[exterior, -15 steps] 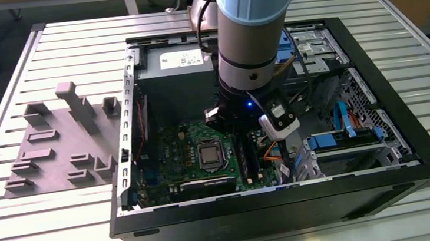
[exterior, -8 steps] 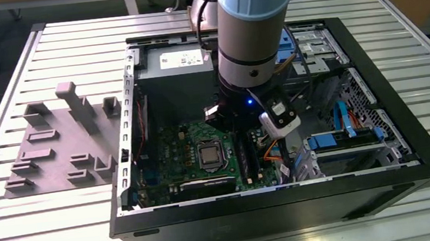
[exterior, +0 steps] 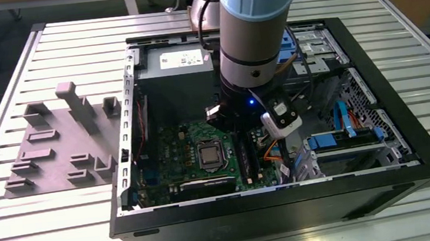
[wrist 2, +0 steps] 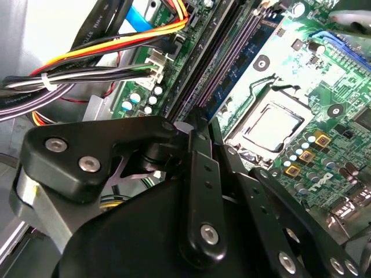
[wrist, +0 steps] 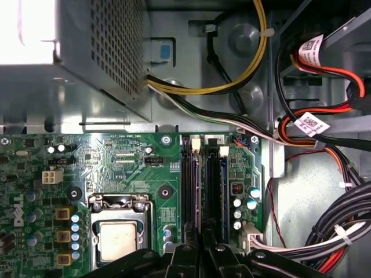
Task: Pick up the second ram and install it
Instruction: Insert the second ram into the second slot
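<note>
Slatted metal table [exterior: 67, 223] carries an open computer case [exterior: 287, 208], with a grey holder block [exterior: 59, 147] beside it. Inside the case, the gripper [wrist: 203, 246] sits low over the motherboard's [wrist: 133, 168] memory slots [wrist: 200, 185], fingers drawn together, apparently clamped on the second ram [wrist: 204, 234]; cable bundles [wrist: 342, 220] crowd alongside.
</note>
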You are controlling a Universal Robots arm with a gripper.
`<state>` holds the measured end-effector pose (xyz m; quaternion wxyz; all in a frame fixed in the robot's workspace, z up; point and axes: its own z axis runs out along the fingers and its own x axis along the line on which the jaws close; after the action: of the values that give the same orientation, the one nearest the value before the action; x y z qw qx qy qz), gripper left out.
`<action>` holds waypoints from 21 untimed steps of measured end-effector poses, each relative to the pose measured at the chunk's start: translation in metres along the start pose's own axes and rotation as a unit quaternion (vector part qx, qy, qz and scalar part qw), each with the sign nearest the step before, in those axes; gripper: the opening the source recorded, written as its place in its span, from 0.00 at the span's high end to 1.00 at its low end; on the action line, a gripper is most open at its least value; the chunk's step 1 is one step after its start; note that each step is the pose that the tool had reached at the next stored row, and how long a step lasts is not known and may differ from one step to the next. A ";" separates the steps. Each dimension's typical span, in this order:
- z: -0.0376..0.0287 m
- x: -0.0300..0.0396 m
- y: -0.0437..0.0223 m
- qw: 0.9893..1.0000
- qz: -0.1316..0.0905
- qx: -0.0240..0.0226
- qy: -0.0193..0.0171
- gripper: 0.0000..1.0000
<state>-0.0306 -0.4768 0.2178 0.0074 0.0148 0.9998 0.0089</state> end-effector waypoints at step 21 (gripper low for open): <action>0.0045 -0.0003 0.0000 1.000 -0.005 0.000 0.000 0.86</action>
<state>-0.0302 -0.4768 0.2133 0.0074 0.0102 0.9999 0.0093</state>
